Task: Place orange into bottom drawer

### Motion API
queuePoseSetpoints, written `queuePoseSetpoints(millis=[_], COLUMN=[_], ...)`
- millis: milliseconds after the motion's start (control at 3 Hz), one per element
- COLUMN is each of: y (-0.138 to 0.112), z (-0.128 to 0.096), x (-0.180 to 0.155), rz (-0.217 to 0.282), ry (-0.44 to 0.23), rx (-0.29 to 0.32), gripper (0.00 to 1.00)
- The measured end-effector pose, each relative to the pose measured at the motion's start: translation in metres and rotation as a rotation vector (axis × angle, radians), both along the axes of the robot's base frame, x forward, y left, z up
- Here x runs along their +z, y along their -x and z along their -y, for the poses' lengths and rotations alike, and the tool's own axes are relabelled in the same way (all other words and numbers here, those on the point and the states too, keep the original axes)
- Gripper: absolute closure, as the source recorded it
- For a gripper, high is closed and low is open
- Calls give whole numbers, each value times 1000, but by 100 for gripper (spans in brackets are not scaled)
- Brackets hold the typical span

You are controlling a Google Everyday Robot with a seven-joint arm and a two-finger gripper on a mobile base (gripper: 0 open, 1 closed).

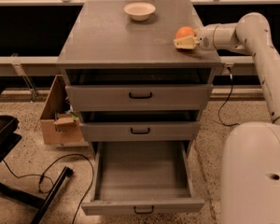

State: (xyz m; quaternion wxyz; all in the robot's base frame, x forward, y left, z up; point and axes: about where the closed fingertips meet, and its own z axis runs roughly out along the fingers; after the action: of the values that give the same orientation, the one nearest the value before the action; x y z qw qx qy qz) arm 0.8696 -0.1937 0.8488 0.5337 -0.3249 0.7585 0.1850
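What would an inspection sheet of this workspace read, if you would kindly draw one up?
Surface: grey cabinet top, carrying two things.
Job's things: orange near the top's right edge; bottom drawer pulled open, nothing seen inside.
Clutter: cream bowl at the back of the top.
Grippers: gripper right at the orange, low over the top.
Cables: black cable on the floor, left; second cable hanging right of the cabinet.
Surroundings: cardboard box left of the cabinet; speckled floor.
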Motion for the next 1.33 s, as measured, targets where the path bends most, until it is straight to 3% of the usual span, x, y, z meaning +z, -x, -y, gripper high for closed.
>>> queuePoseSetpoints(millis=[333, 667, 1000, 1333], y=[10, 44, 127, 192], z=[6, 7, 30, 25], x=[29, 63, 143, 135], rz=[49, 93, 210, 202], ry=[43, 94, 86, 52], rx=[-4, 7, -41, -13], gripper=[100, 100, 100, 100])
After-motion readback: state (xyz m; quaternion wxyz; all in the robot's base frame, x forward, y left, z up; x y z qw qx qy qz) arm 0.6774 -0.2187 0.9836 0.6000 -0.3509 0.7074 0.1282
